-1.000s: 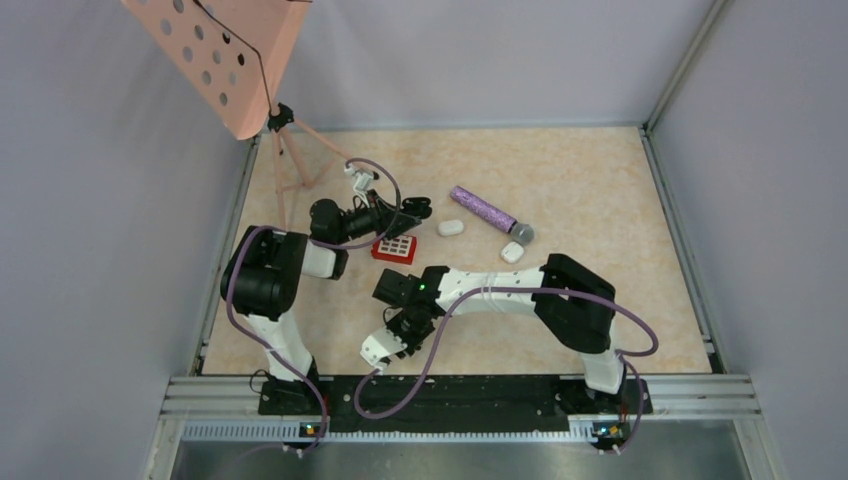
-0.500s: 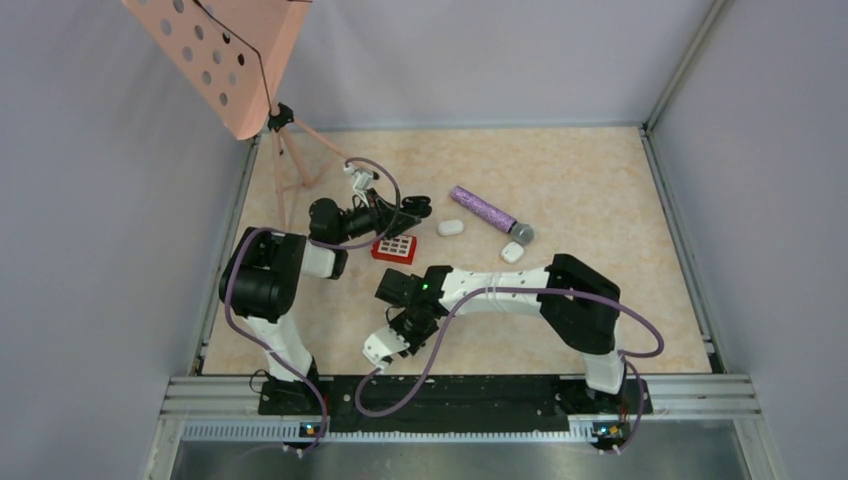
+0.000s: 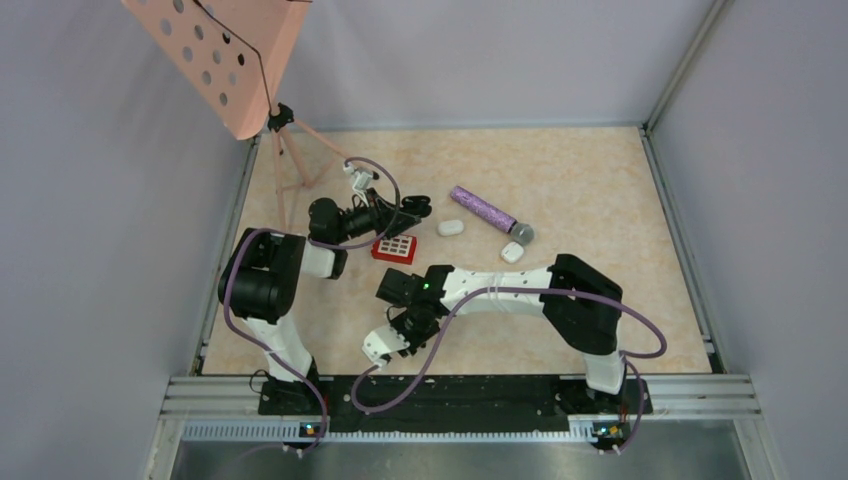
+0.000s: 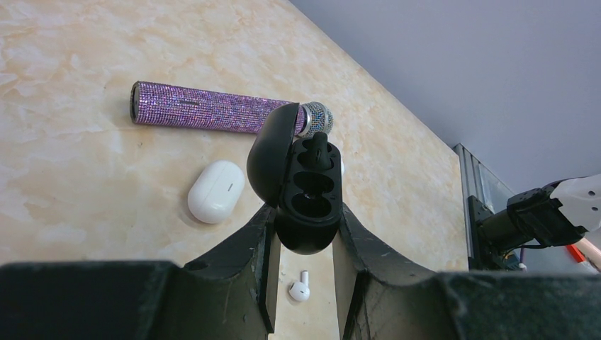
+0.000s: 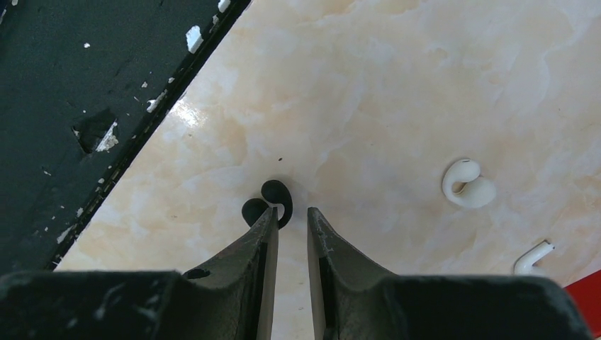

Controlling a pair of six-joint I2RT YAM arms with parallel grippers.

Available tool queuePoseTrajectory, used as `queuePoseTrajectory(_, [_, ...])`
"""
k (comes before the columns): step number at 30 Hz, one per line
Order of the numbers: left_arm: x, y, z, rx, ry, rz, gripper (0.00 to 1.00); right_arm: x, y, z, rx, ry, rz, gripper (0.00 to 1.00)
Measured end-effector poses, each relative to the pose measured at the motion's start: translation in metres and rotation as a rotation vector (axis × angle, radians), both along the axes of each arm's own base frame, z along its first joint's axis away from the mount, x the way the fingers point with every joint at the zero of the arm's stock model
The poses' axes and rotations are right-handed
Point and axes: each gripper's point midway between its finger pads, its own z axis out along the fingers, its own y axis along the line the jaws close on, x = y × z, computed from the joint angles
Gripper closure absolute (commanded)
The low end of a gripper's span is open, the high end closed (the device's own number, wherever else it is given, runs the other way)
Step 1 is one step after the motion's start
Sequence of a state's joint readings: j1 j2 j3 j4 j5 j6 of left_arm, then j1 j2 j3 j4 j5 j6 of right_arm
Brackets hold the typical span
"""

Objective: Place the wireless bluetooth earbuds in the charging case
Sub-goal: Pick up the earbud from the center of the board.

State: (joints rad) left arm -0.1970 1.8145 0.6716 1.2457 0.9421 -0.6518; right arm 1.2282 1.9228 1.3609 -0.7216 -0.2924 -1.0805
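Earbud (image 5: 273,202), black: flat on your table (image 5: 397,85), at 11 o'clock off the tips of your right gripper (image 5: 290,212), long axis 7-to-1 o'clock; jaws barely parted, empty. Case (image 4: 306,202), black: clamped in your left gripper (image 4: 306,216), axis 6-to-12, lid (image 4: 271,152) open toward 10, second earbud (image 4: 318,145) seated at 12.

The black charging case (image 4: 306,195) stands open, lid swung aside, clamped in the left gripper (image 4: 305,218). One black earbud (image 4: 320,146) sits in its upper well; the lower well is bare. Another black earbud (image 5: 271,203) lies on the bench (image 5: 397,85), well apart from a white earbud (image 5: 468,185).
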Motion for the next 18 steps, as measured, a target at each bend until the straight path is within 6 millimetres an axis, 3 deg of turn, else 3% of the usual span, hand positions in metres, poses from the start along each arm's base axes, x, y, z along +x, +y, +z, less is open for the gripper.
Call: queuePoseTrajectory(18, [-0.0003, 0.0001, -0.0037, 0.005, 0.022, 0.0, 1.0, -0.0008, -0.0079, 0.0023, -0.05, 0.063, -0.146, 0.77])
